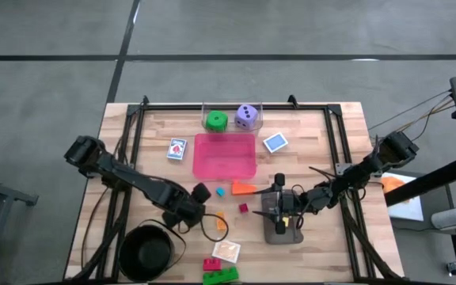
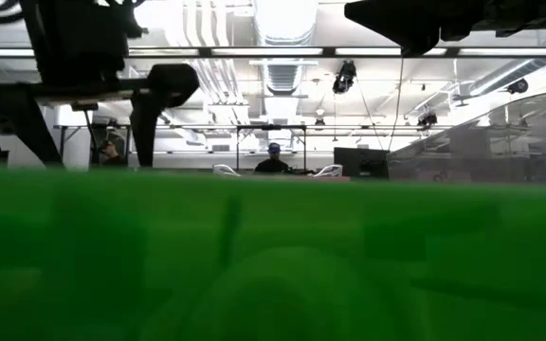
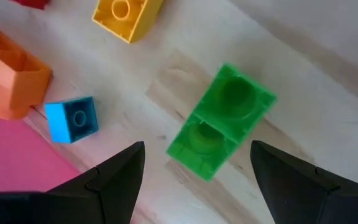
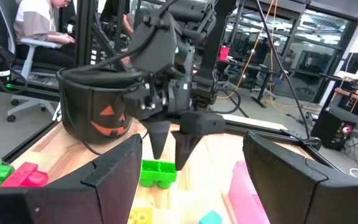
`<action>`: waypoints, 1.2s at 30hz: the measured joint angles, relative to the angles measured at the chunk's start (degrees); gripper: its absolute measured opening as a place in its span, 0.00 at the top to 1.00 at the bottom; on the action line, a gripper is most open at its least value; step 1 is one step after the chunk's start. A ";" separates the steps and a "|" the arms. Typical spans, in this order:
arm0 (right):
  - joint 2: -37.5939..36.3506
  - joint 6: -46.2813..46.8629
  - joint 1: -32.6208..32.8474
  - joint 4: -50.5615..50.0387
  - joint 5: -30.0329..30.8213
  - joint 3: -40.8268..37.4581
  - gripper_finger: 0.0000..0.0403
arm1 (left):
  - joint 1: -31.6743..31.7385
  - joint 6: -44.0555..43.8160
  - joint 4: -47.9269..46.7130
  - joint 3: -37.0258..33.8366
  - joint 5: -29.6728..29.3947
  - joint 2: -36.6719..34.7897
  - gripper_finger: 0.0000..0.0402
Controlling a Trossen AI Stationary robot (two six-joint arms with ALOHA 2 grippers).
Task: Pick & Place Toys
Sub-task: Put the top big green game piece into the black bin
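hovering with fingers spread, the left gripper [image 3: 194,171] straddles the small green two-stud plastic brick [image 3: 221,121], its long axis running between them.

A tray [image 1: 225,157] lies mid-counter [image 1: 323,134], with a second tray [image 1: 232,115] behind it holding two dice [image 1: 217,120] [image 1: 247,116] side by side. One card [image 1: 176,149] lies left of the middle tray, another [image 1: 275,142] to its right. Small bricks [image 1: 242,188] are scattered in front of the tray. The left claw [image 1: 205,210] hangs over one brick [image 3: 220,122], open jaws either side. A bowl [image 1: 146,253] sits at the front left, more bricks [image 1: 219,275] right of it. The right claw [image 1: 271,205] waits front right.
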 joint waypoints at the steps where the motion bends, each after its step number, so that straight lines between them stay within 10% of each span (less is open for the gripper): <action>1: 0.00 0.00 0.00 0.00 0.00 0.00 0.31 | 0.00 0.63 -0.02 0.00 -0.28 0.34 0.27; 18: 0.00 0.22 0.02 -0.05 -0.01 0.00 0.31 | 0.00 7.73 1.61 0.00 -1.09 4.51 0.28; 36: 0.00 0.81 0.00 -0.90 0.00 -0.02 0.31 | 0.00 8.14 2.48 0.07 -2.77 4.34 0.70</action>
